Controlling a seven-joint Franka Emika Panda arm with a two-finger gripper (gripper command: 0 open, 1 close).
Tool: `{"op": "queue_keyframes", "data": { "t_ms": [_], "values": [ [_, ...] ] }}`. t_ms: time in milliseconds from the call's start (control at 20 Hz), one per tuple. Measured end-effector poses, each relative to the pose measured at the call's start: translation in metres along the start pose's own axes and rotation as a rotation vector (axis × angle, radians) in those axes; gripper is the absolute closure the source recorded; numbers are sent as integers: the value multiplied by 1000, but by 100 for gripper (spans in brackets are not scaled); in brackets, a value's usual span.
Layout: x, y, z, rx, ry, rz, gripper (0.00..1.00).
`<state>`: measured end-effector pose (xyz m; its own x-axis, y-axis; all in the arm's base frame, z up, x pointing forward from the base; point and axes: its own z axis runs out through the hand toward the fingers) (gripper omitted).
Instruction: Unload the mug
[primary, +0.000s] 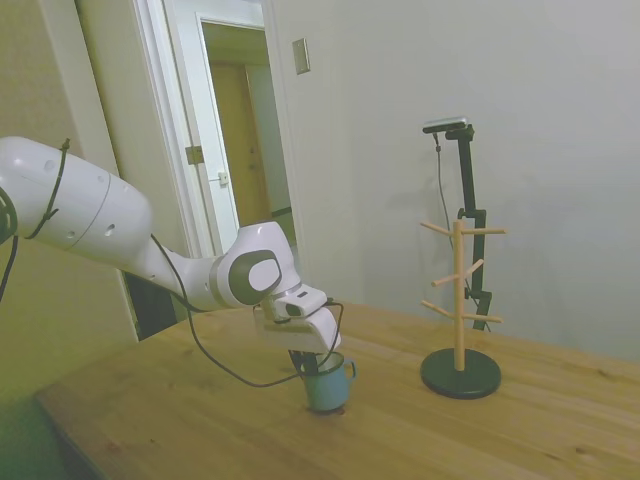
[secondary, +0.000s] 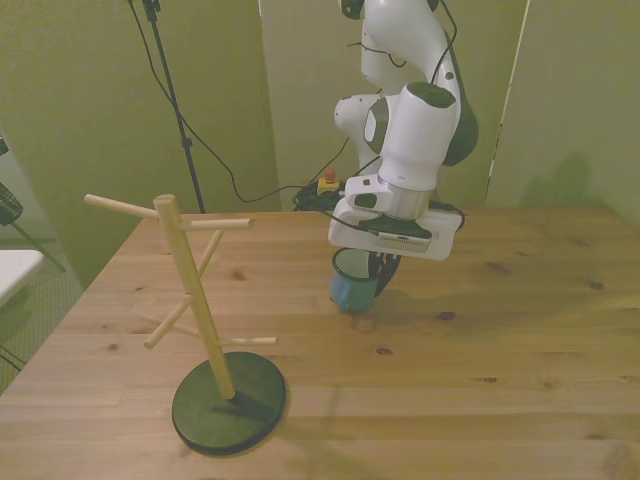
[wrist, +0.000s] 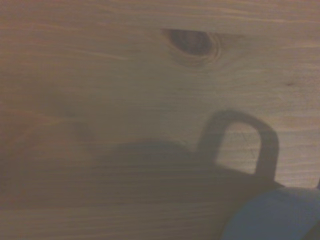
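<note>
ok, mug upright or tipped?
Upright. The mug has its rim on top under the gripper, base at the table.

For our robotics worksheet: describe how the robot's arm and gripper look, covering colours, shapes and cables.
The arm is glossy white with rounded, bulbous segments and dark grey joint covers. A flat white block sits at the wrist, with a vent-like dark slot on its face. The gripper below it is dark. Thin black cables loop loosely along the arm and hang beneath it.

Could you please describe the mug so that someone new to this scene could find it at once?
On the wooden table, look under the white arm's gripper, well away from the wooden peg rack. The mug stands there at the gripper, on the tabletop. It is the only light-blue thing, small, with a dark rim and loop handle.
</note>
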<state>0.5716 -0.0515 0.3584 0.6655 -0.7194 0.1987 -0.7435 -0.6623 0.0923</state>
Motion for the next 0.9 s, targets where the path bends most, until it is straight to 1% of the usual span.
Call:
{"op": "queue_keyframes", "data": {
  "t_ms": [400, 450, 900],
  "values": [
    [7, -8, 6, -48, -30, 0, 100],
    [8, -9, 6, -49, -29, 0, 0],
    [9, -10, 6, -48, -26, -3, 0]
  ]
}}
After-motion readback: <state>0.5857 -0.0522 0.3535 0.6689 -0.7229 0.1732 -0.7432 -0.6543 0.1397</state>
